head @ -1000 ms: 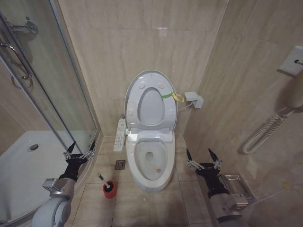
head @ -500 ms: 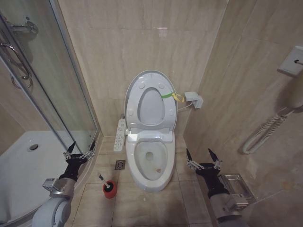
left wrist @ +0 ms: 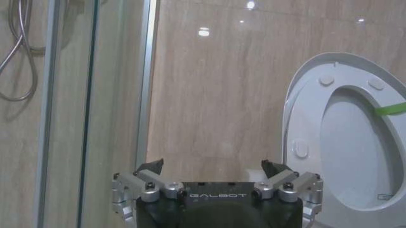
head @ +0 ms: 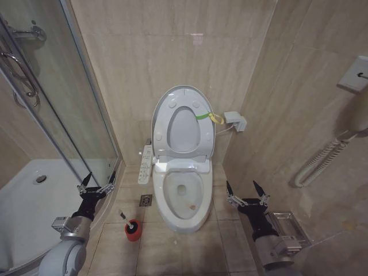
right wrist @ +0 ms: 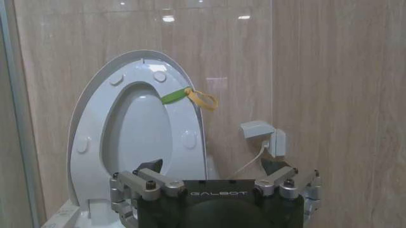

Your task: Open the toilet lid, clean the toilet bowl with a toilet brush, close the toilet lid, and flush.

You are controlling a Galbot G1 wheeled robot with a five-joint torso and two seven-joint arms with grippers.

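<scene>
Toilet lid (head: pixel 183 123) raised against the wall, toilet bowl (head: pixel 183 198) exposed, toilet brush (head: pixel 127 221) standing in its red cup (head: pixel 133 230) on the floor beside it, left tool (head: pixel 95 185) and right tool (head: pixel 246 192) both spread wide, empty, flanking the bowl, nothing changed from a second ago.

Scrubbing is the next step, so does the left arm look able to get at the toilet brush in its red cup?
Probably yes: the left gripper hangs open, the toilet brush stands nearby with bare floor between.
</scene>
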